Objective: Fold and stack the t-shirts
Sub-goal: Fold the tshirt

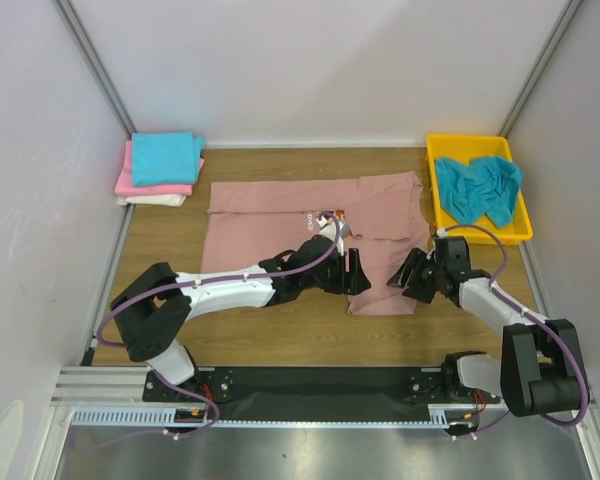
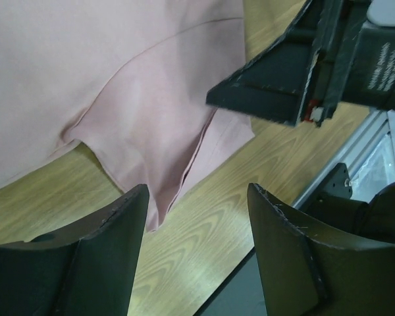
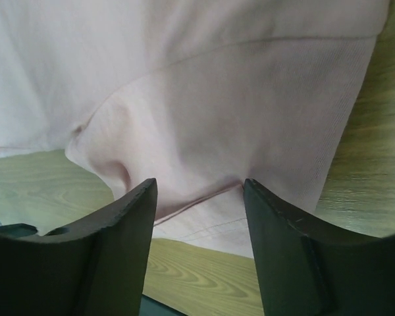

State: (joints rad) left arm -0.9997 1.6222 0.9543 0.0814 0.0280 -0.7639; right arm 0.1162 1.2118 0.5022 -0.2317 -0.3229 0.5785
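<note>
Far left on the table point(image 1: 170, 260): a folded stack, teal t-shirt point(image 1: 166, 157) on bright pink t-shirt point(image 1: 130, 184) on white t-shirt point(image 1: 152, 200). Centre: dusty-pink t-shirt point(image 1: 270, 215) lies spread flat, far side folded over. Left gripper point(image 2: 197, 196) hangs above its near right corner, jaws spread, holding nothing. Right gripper point(image 3: 199, 183) sits at the same hem, jaws spread astride the cloth edge. Far right: yellow tray point(image 1: 480, 236) contains a crumpled turquoise t-shirt point(image 1: 478, 188).

One dusty-pink t-shirt point(image 1: 280, 225), three stacked t-shirts point(image 1: 162, 170), one crumpled teal t-shirt point(image 1: 478, 188) and one yellow tray point(image 1: 468, 141).
</note>
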